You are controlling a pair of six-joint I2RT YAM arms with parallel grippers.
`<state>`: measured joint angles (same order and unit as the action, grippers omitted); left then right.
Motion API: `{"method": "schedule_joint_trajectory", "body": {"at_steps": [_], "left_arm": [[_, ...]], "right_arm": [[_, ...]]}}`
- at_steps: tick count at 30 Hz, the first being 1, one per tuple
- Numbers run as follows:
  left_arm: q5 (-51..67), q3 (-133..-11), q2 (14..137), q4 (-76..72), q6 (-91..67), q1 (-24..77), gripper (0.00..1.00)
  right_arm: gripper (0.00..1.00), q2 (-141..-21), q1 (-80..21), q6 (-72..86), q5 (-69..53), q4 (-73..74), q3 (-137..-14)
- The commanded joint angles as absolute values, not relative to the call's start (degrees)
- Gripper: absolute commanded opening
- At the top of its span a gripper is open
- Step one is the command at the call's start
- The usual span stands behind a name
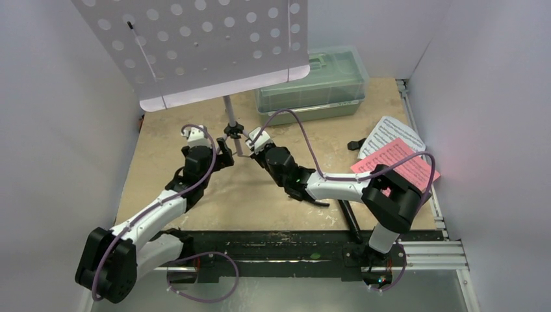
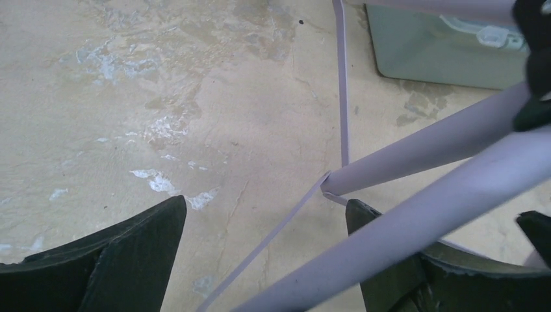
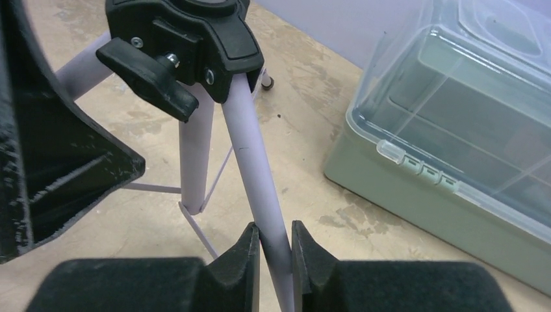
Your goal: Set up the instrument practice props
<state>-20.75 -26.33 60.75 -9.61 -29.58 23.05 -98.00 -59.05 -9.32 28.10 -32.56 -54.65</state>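
Note:
The pale lilac perforated music stand (image 1: 195, 45) stands at the back of the table, its pole running down to a black knobbed collar (image 3: 188, 39) above the tripod legs. My right gripper (image 3: 275, 250) is shut on one lilac leg (image 3: 250, 149) just under the collar; from above it (image 1: 245, 144) sits right of the pole. My left gripper (image 2: 266, 260) is open on the pole's left side (image 1: 226, 155). Another leg (image 2: 442, 201) crosses in front of its right finger, ungripped. A white sheet (image 1: 390, 133) and a pink sheet (image 1: 396, 162) lie at the right edge.
A translucent green lidded toolbox (image 1: 312, 81) sits close behind and right of the stand's legs, and fills the right of the right wrist view (image 3: 455, 130). A small black object (image 1: 354, 144) lies beside the sheets. A black rod (image 1: 349, 221) lies by the right arm's base.

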Motion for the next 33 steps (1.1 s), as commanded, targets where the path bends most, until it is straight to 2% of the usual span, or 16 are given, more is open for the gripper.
{"method": "schedule_joint_trajectory", "body": {"at_steps": [1,3,8,14,16,19,22,25,30,33], "left_arm": [[-20.6,-30.3,54.8,-3.0,-33.9,22.1,0.95],[-19.0,-30.6,52.7,-0.5,-33.8,22.1,0.96],[-13.7,-30.5,46.6,6.3,-32.4,22.1,0.96],[-6.5,-31.1,35.8,12.2,-31.6,22.1,0.96],[-0.9,-32.6,34.2,13.0,-28.7,22.1,0.96],[9.4,-35.9,34.2,14.7,-24.5,22.1,0.94],[16.6,-38.8,35.1,16.7,-20.4,22.1,0.94],[18.8,-40.0,35.0,18.7,-16.5,22.1,0.93],[19.7,-39.6,31.8,20.0,-13.4,22.2,0.93],[21.1,-38.6,29.5,19.0,-12.5,22.2,0.93]], "right_arm": [[0.25,-100.9,-60.8,2.3,26.6,-15.5,-52.8],[0.4,-100.7,-60.8,3.0,27.1,-15.3,-53.2],[0.65,-97.3,-60.7,1.5,26.1,-11.7,-55.8],[0.82,-86.6,-60.7,0.4,24.1,-5.6,-55.9],[0.85,-81.6,-60.7,-1.1,24.6,-5.1,-53.0],[0.96,-76.1,-57.4,2.0,29.2,-7.0,-47.2],[0.99,-72.2,-44.9,12.1,25.0,-3.6,-44.2],[0.99,-70.1,-36.2,20.9,27.8,3.7,-45.1],[0.99,-74.3,-33.1,25.8,44.0,19.3,-51.9],[0.99,-83.9,-33.1,36.6,54.1,41.1,-60.9]]}}
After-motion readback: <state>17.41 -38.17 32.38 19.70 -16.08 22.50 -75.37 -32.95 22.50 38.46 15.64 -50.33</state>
